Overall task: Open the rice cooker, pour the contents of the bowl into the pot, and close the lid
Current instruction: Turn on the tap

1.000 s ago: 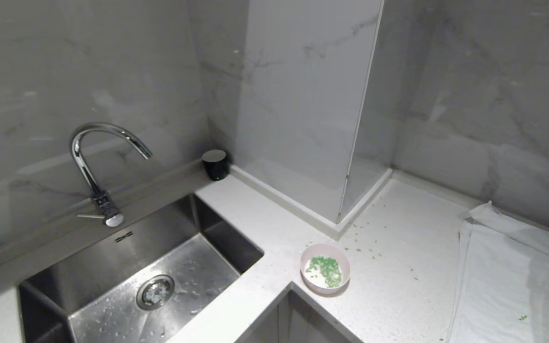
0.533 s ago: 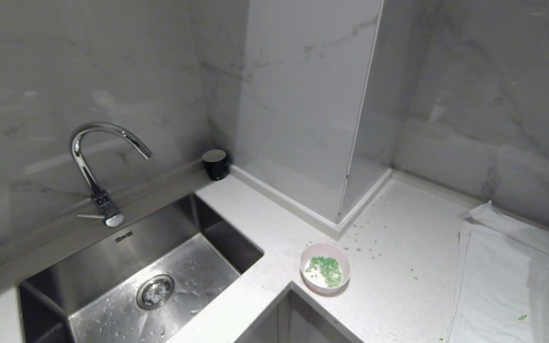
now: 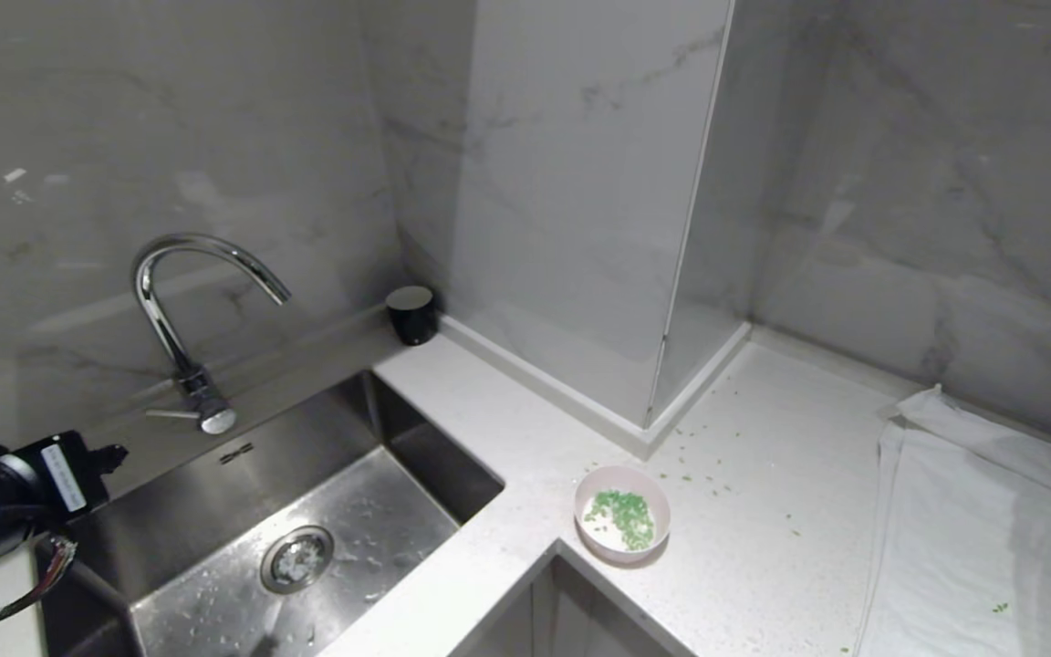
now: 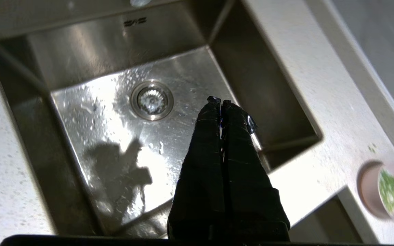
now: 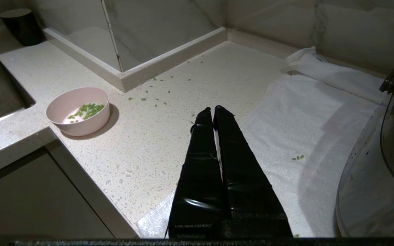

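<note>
Left fingers (image 4: 220, 101) pressed together, empty, above sink (image 4: 258, 89)

Grey-veined marble walls (image 3: 170, 137) all round, with a square column (image 3: 580, 182) jutting out onto the counter (image 3: 763, 547). White speckled stone, L-shaped, wrapped round a steel sink (image 3: 370, 511) wet with droplets near the drain (image 3: 297, 558). Chrome gooseneck faucet (image 3: 183, 319) at the sink's back edge. Cabinet fronts (image 5: 39, 205) under the inner corner. Bright glare off the sink floor.
</note>
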Motion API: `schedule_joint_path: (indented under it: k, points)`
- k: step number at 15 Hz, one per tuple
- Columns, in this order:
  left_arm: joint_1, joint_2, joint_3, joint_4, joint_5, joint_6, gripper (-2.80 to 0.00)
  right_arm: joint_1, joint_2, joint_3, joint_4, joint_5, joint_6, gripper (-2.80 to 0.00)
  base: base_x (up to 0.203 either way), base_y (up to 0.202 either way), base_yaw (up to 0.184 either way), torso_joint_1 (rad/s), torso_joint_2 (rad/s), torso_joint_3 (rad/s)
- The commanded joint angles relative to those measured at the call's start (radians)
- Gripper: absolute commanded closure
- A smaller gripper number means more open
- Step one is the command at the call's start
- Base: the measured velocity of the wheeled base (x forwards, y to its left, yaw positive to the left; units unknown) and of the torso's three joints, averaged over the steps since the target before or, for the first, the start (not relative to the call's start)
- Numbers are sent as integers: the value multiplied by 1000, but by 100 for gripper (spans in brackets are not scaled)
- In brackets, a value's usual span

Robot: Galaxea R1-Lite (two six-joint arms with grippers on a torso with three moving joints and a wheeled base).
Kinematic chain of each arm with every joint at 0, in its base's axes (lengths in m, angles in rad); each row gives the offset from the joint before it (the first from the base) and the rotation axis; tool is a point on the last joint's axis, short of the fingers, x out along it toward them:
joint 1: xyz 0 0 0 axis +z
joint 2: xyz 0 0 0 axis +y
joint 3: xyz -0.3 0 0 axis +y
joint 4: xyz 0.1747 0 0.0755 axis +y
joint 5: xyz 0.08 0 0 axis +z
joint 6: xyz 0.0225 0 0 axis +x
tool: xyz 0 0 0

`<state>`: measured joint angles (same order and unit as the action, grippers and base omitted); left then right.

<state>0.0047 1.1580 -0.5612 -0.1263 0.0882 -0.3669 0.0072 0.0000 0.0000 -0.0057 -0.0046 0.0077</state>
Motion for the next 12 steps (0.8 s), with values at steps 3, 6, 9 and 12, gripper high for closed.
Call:
schedule_joint_path:
  k: [3, 6, 9, 12]
  points:
    - [4, 393, -93, -57, 120, -84, 0, 0, 0, 2, 0, 0, 0, 0, 0, 0, 0, 0, 0, 0]
    - [22, 508, -176, -71, 201, -133, 0, 0, 0, 2, 0, 0, 0, 0, 0, 0, 0, 0, 0, 0]
    - [79, 606, -233, -73, 207, -134, -280, 0, 0, 2, 1, 0, 0, 0, 0, 0, 0, 0, 0, 0]
    - [129, 656, -304, -73, 206, -126, -280, 0, 0, 2, 0, 0, 0, 0, 0, 0, 0, 0, 0, 0]
